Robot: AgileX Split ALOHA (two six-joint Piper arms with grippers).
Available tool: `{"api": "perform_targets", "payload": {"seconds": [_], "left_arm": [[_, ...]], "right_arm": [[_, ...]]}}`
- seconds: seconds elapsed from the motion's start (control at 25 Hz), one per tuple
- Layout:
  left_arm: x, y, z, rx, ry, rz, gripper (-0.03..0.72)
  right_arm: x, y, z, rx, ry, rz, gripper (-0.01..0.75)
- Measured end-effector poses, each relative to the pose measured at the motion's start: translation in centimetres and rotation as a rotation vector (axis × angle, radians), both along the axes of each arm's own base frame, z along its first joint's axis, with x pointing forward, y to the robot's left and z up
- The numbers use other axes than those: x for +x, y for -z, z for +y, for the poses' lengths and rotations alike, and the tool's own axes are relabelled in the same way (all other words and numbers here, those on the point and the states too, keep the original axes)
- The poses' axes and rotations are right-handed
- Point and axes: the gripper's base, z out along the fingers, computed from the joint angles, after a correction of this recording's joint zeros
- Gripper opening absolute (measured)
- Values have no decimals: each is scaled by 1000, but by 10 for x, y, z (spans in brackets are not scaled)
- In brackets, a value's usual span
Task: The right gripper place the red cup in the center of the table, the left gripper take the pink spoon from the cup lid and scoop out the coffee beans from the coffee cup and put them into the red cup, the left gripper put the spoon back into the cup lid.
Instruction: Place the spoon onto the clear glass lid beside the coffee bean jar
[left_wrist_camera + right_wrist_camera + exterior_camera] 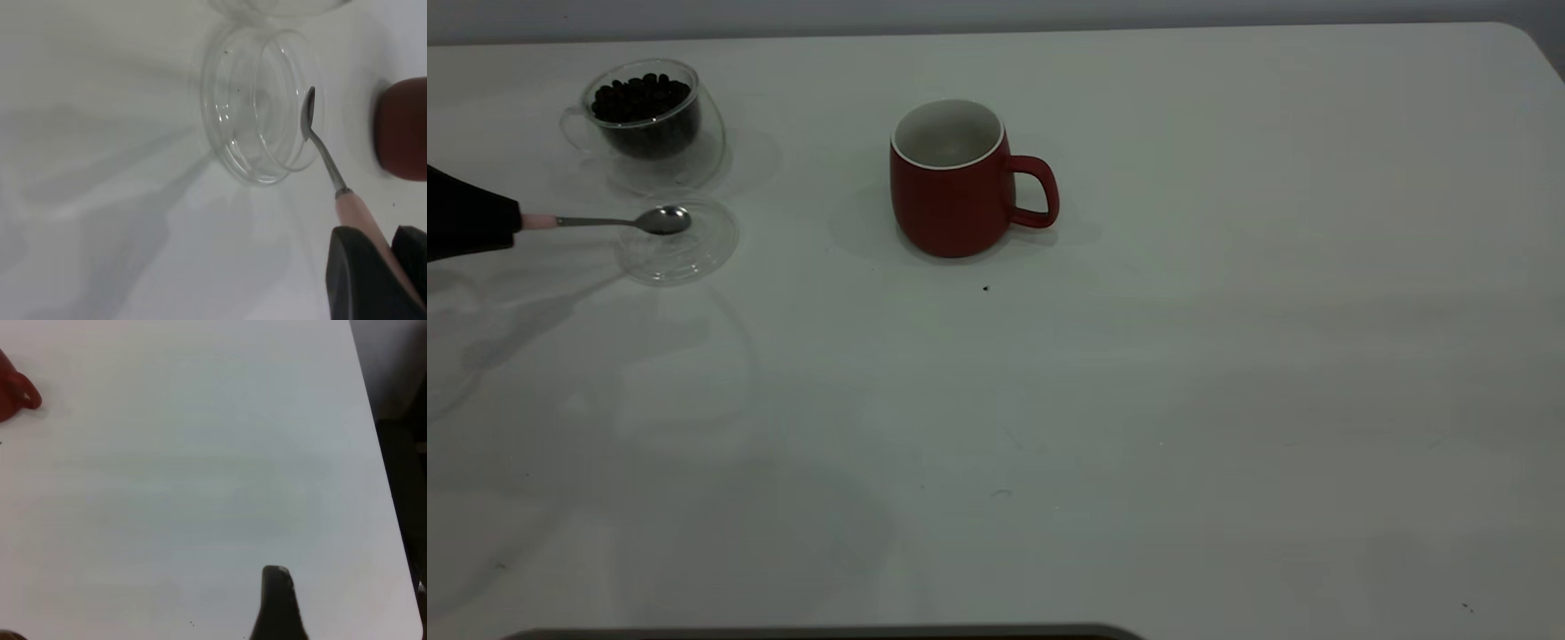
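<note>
Right now the pink spoon (627,220) is held by its pink handle in the left gripper (471,220), fingers closed on it, at the left edge of the table (1227,356). Its metal bowl sits over the cup lid (679,242), though whether it touches I cannot tell. The coffee cup (645,120) with the coffee beans (640,96) stands just behind the lid. The red cup (951,178) is near the middle, and no beans show inside it.

The grip is far back on the handle, so I reckon the spoon could twist while scooping, or nudge the light lid.

The left wrist view shows the fingers (363,280) pinching the handle. The right gripper (279,603) hangs well clear; it is open.
</note>
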Motion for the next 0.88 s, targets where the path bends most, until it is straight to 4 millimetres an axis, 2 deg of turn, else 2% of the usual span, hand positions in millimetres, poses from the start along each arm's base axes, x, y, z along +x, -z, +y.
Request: {"api": "perform_targets", "payload": {"seconds": [0.24, 0.52, 0.88], "left_arm": [[9, 2, -13, 42, -4, -8, 122], [11, 3, -14, 51, -18, -13, 122], [5, 26, -20, -13, -17, 22, 122]], "right_arm": [[0, 0, 0, 1, 0, 0, 591], [0, 0, 0, 1, 0, 0, 591], [0, 0, 0, 1, 0, 0, 591]]}}
